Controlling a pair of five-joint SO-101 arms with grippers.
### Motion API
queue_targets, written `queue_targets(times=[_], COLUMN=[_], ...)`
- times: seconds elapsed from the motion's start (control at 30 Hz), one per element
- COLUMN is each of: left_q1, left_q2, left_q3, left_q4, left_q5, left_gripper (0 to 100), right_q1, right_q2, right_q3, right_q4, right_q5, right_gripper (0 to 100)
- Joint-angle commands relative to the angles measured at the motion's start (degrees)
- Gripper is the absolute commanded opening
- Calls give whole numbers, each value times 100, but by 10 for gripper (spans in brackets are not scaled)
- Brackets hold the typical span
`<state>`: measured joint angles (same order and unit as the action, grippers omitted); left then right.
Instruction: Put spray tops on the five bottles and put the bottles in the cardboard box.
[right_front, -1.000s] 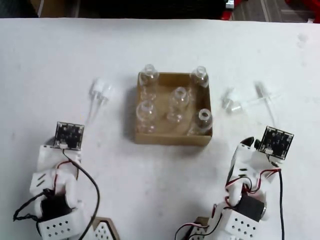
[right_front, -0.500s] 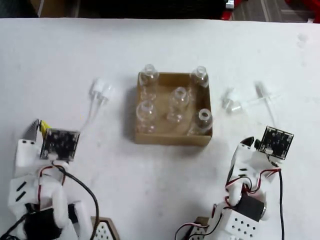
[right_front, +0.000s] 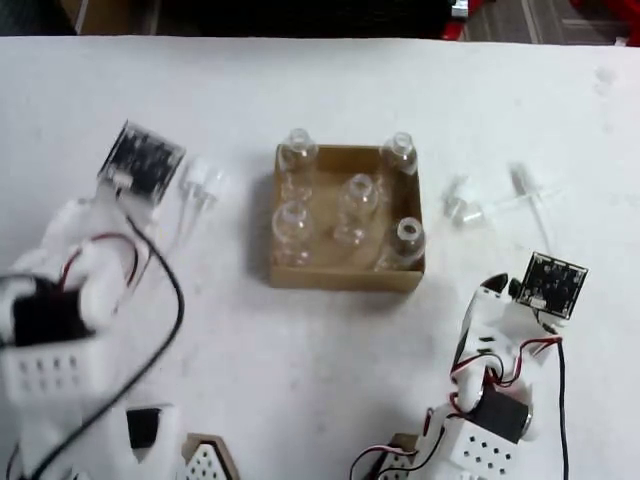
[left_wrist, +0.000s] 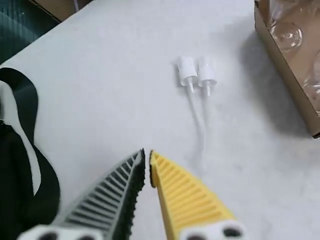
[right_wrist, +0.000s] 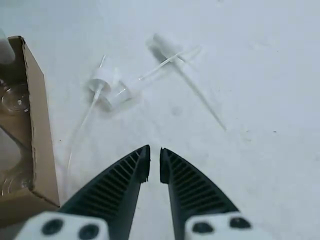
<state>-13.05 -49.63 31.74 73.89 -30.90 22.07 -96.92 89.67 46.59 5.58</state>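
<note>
bottles (right_front: 357, 195) uncapped in cardboard box (right_front: 345, 278); seemingly five spray tops (right_front: 200, 185) loose at 9 and 3 o'clock; left end effector (left_wrist: 147, 157), right end effector (right_wrist: 154, 165) narrow, empty.

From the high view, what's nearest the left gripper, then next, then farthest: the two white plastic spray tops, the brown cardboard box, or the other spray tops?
1. Two white plastic spray tops, just beside the left gripper.
2. Brown cardboard box, mid-table.
3. Other spray tops, beyond the box, on its right.
</note>
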Motion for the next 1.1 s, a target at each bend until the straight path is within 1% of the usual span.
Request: queue_targets(times=[0.0,0.2,0.33,0.43,0.57,0.67,0.8,0.93,1.07], left_q1=[189,189,189,189,171,163,233,295,295], left_q2=[1051,2290,3503,4488,5701,6519,7670,8866,10062], left_q3=[-976,-1846,-2602,-3437,-4941,-6031,-7165,-8220,-9486], left_q4=[70,44,97,369,993,1134,1099,1099,1108], left_q5=[-26,-26,-26,-9,686,1116,1530,1662,1670], left_gripper=[24,24,26,76,157,160,160,158,134], right_q1=[75,75,66,57,57,48,48,48,48], right_q2=[-31,-31,-31,-31,-40,-40,-40,-40,-40], right_q3=[-18,-18,-18,-9,97,158,158,158,185], right_q4=[-110,-110,-110,-110,-312,-400,-400,-400,-497], right_q5=[9,9,9,9,9,9,9,9,9], right_gripper=[16,16,16,16,17,17,17,18,18])
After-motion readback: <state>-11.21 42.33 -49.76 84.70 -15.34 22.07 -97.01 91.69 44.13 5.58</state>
